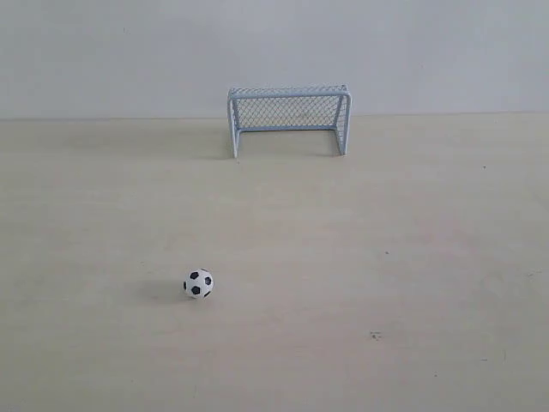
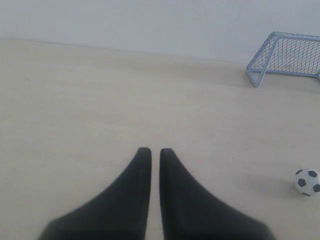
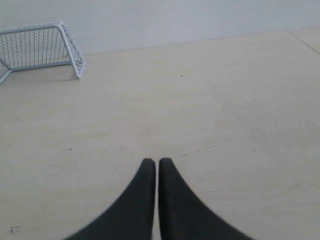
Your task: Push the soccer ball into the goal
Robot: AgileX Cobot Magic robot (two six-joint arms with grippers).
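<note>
The soccer ball [image 1: 198,283], tiny, white with black patches, rests on the pale wooden table, left of centre and near the front. The goal [image 1: 289,118], pale blue-white with mesh netting, stands at the back by the wall, its mouth facing the front. Neither arm shows in the exterior view. In the left wrist view my left gripper [image 2: 155,151] is shut with nothing in it; the ball [image 2: 307,181] lies well off to one side and the goal [image 2: 285,56] beyond it. My right gripper [image 3: 157,161] is shut and empty too, with the goal [image 3: 40,46] far ahead; no ball shows there.
A plain pale wall [image 1: 274,51] runs behind the goal. A table edge or seam [image 3: 305,41] shows at one corner of the right wrist view. Small dark specks [image 1: 376,335] mark the tabletop.
</note>
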